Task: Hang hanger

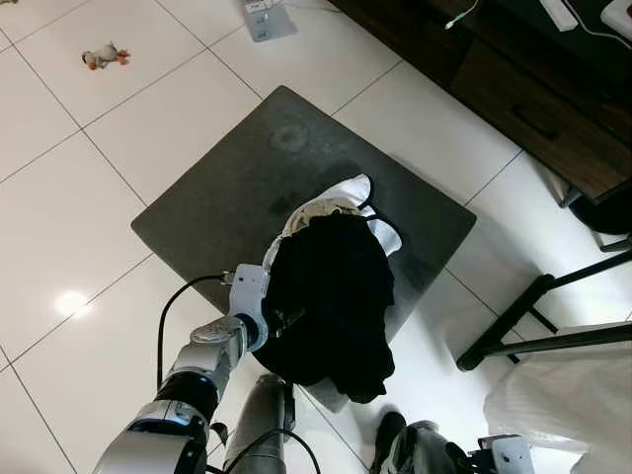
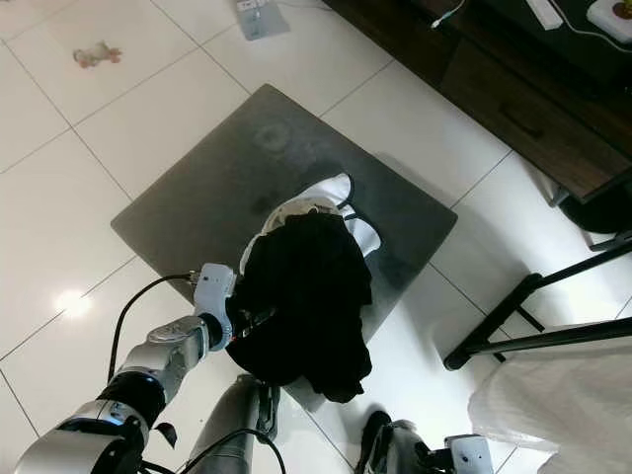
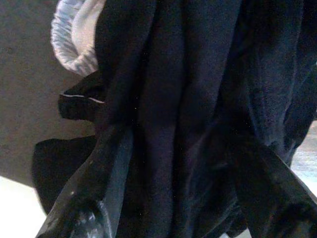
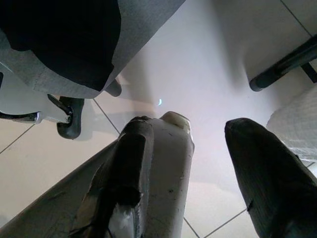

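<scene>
From the left eye view, a black garment (image 1: 331,301) with a white collar part (image 1: 348,197) lies bunched at the left hand (image 1: 279,318), on a grey table (image 1: 237,188) on the tiled floor (image 1: 79,178), presumably to be carried to a rail; a dark rack frame (image 1: 538,321) stands to the right; no hanger itself can be made out.

In the left wrist view, both black fingers (image 3: 94,188) press into the dark folds, spread open on the cloth.

In the right wrist view, the right hand (image 4: 198,163) hangs idle over the floor, its fingers (image 4: 267,173) parted and released, well apart from the garment.
</scene>
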You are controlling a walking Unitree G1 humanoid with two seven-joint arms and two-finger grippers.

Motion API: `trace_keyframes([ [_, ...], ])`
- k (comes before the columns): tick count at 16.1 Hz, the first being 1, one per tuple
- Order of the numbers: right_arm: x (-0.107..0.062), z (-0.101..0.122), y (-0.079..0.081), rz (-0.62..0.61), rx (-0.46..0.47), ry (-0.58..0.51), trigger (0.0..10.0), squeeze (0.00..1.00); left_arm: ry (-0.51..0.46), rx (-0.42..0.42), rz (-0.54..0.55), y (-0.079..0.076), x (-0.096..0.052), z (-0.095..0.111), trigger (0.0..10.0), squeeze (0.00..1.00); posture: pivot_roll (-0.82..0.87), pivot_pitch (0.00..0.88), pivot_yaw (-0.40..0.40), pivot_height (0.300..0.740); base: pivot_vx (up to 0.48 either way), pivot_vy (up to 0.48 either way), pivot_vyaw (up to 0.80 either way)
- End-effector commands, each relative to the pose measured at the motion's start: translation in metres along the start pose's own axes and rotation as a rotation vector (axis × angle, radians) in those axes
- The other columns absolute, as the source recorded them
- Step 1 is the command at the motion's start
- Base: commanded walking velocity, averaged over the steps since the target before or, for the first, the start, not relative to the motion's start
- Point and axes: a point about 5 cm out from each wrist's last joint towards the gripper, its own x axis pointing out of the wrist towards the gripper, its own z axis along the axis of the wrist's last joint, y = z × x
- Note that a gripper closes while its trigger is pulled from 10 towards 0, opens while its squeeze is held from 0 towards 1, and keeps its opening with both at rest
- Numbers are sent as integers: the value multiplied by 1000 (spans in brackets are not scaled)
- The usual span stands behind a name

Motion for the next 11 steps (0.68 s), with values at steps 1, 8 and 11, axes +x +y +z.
trace_keyframes([
  [1, -78, -107, 24, 66, 95, 440, 10000, 0, 84, -39, -23, -3, -1, -22, 10000, 0, -90, 676, -39, 655, 0, 0, 0],
  [8, -84, -110, 21, 75, 86, 444, 10000, 0, 195, -27, 90, -5, 2, -35, 0, 0, -103, 697, -46, 655, 0, 0, 0],
  [11, -86, -111, 21, 77, 85, 447, 10000, 0, 200, 6, 159, 1, 1, -36, 0, 0, -101, 702, -46, 655, 0, 0, 0],
])
